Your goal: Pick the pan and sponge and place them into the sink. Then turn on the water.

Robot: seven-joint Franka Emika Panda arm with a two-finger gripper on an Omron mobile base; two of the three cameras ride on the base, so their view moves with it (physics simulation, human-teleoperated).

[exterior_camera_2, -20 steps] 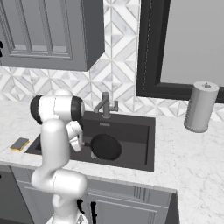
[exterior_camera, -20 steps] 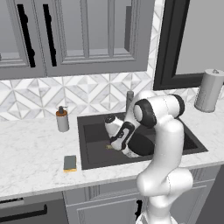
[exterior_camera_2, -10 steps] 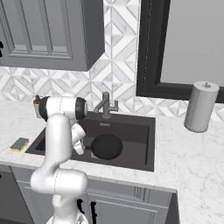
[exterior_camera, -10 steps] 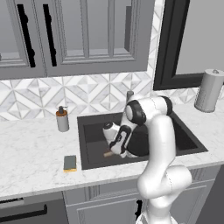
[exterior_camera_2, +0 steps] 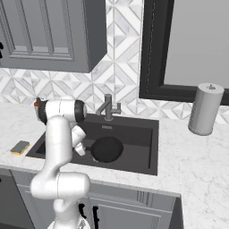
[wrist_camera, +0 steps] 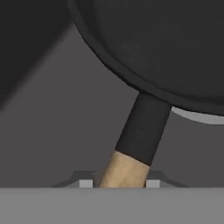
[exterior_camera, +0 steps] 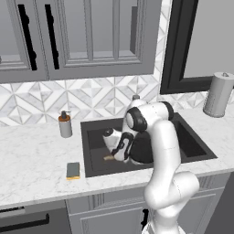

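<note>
One item down — the pan [exterior_camera_2: 107,150] lies in the sink [exterior_camera_2: 138,134], mid-frame, its wooden handle between the gripper [wrist_camera: 119,183] fingers; whether they clamp it, I cannot tell. Next: release, then fetch the sponge [exterior_camera: 72,170] at lower left.

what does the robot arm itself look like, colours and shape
The arm is made of glossy white rounded tubular segments with dark grey bands and caps at the joints. It rises from a bulbous white base. The hand is white with dark parts. The gripper shows small pale grey finger tips. No cables or markings are visible.
</note>
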